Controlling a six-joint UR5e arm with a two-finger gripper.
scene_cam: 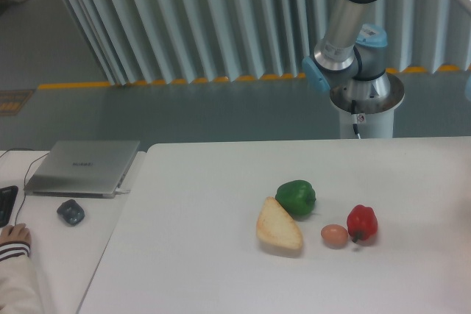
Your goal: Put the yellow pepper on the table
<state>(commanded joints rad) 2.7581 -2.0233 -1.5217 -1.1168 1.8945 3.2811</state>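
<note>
The yellow pepper is out of view. The white table (199,255) fills the lower right of the camera view. Only the arm's base and lower links (352,56) show, behind the table's far edge, and the arm runs out of the frame at the top right. My gripper is not in view.
On the table lie a green pepper (296,197), a piece of bread (278,225), an egg (334,235) and a red pepper (362,223). On the adjoining desk at left sit a grey laptop (82,167), a mouse (71,212) and a person's hand (15,236).
</note>
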